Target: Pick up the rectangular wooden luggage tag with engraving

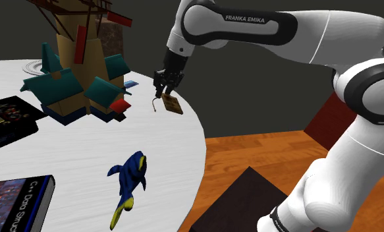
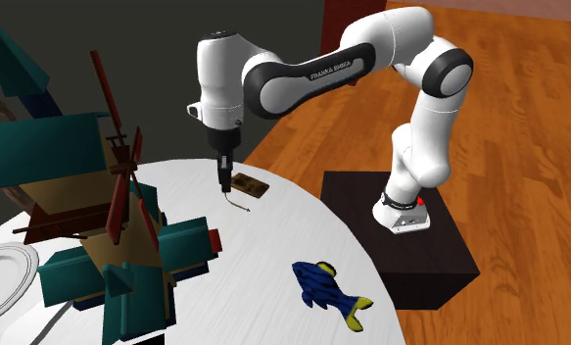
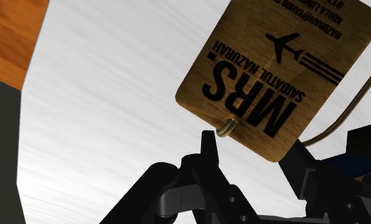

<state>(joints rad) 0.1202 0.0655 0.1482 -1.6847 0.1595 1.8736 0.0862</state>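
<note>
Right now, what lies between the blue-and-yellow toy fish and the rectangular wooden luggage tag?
Bare white tabletop separates fish and tag, per second exterior view.

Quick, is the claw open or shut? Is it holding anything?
Claw: open, fingers apart at the wooden luggage tag, its cord end; holding nothing.

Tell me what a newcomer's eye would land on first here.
First, the big teal-and-tan windmill-like model on the white round table, toward the shoulder view's left. Next, the white arm reaching over the table's edge, its black claw down at a brown engraved tag. A blue-and-yellow toy fish lies nearer the camera in both exterior views.
</note>
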